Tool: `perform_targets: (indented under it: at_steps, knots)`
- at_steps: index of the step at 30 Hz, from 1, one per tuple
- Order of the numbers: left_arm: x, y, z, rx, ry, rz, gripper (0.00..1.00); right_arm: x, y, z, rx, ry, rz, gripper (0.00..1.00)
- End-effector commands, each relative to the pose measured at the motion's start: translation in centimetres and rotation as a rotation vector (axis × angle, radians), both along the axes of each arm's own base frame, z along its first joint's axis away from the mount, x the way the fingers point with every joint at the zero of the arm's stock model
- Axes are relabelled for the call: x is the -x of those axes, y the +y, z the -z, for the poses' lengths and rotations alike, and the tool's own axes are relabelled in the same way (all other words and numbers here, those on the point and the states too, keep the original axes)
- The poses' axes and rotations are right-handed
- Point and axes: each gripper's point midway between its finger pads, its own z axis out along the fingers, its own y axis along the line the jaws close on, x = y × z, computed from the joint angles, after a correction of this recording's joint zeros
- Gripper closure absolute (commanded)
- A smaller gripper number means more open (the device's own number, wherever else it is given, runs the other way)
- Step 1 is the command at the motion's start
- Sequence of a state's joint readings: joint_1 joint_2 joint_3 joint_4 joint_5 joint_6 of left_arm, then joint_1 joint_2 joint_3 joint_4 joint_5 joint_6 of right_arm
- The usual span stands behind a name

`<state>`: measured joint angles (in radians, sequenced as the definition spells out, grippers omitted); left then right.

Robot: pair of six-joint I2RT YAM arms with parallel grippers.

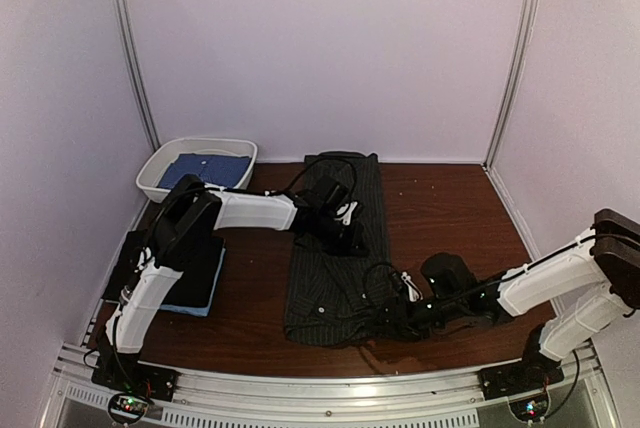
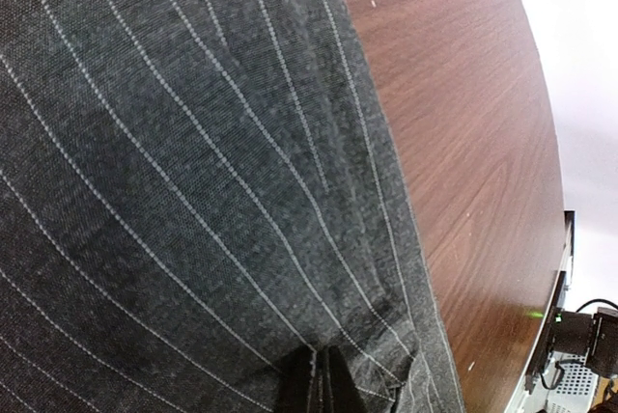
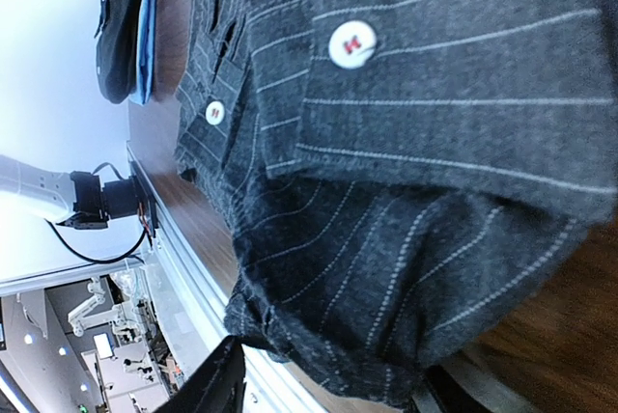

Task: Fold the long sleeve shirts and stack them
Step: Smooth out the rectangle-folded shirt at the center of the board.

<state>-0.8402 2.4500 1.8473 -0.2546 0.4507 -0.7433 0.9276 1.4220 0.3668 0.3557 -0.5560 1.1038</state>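
The pinstripe shirt [image 1: 315, 278] lay lengthwise on the middle of the surface [image 1: 450, 218]. The left jaws were closed at its right edge, about halfway along. In the wrist view they appeared to pinch a thin ridge of cloth. The right jaws stood partly apart around the bunched near-right corner, beside a buttoned band. I could not tell whether they gripped it.

I judged the step in hand to be folding the near end up over the body. Recommended procedure:
1. Confirm a hold on every layer of the corner.
2. Lift only enough to clear the surface.
3. Carry the corner straight toward the far end, parallel to the stripes.
4. Use the left pinch as the anchor so the shirt does not slide.

A dropped layer would likely skew the crease. The stack [image 1: 175, 268] lay well apart, at left.
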Motion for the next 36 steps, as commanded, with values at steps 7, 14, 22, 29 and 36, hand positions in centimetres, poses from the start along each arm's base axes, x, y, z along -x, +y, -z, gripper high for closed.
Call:
perform_targets:
  at_steps: [7,14,22,29,36]
  knots:
    - [0.1,0.9,3.2,-0.055,0.033,-0.011,0.95,-1.2,1.8,-2.7,-0.046,-0.090,0.036,0.65]
    - [0.0,1.0,3.1,-0.053,0.031,-0.011,0.95,-4.1,2.0,-5.1,-0.003,-0.201,0.081,0.95]
    - [-0.3,1.0,2.3,-0.050,0.010,0.002,0.95,-5.3,1.0,-6.6,0.070,-0.266,0.098,1.00]
    - [-1.4,0.5,-1.4,-0.030,-0.063,0.017,0.92,-5.1,-1.4,-7.8,0.121,-0.313,0.137,1.00]
    - [-2.3,0.3,-8.2,0.033,-0.156,0.027,0.78,-4.8,-2.4,-7.7,0.181,-0.339,0.112,0.70]
